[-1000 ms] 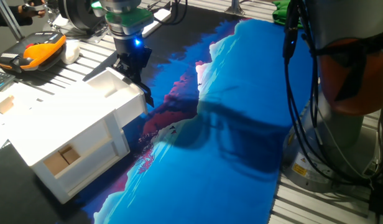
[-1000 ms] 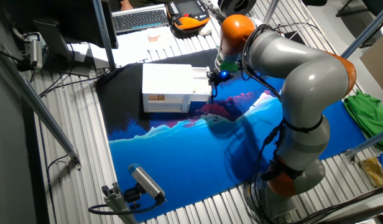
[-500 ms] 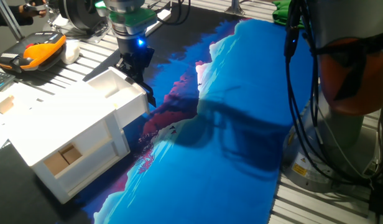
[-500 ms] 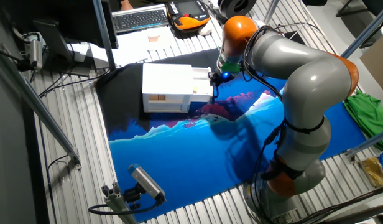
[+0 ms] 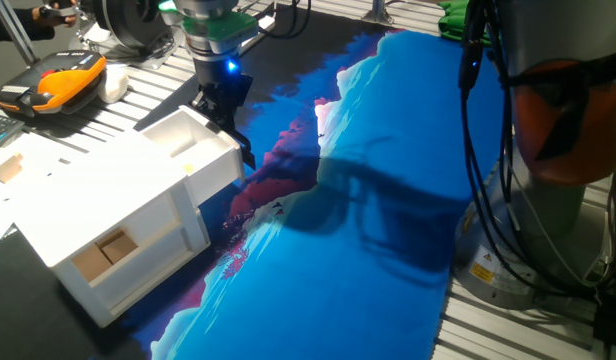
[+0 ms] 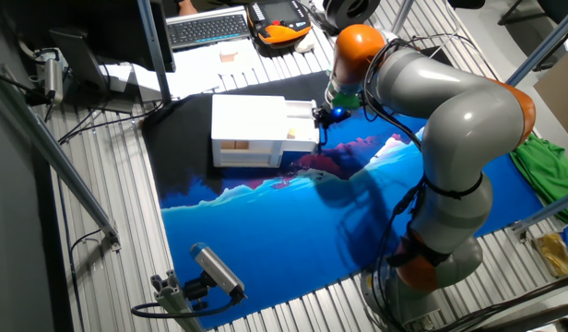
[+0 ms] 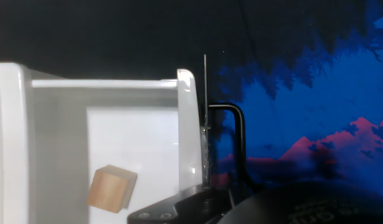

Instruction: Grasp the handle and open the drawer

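Black two-finger claw [image 5: 231,128] closed around thin black curved bar handle [image 7: 236,140] on white open-topped drawer [image 5: 193,146], partly out of white cabinet [image 5: 108,230] near desk's far edge. Risk: off-axis pull slips handle or drags cabinet.

A slatted metal bench [image 6: 109,258] carries a blue and black mat [image 6: 293,231]; a white cabinet [image 6: 242,129] sits at the mat's far corner.
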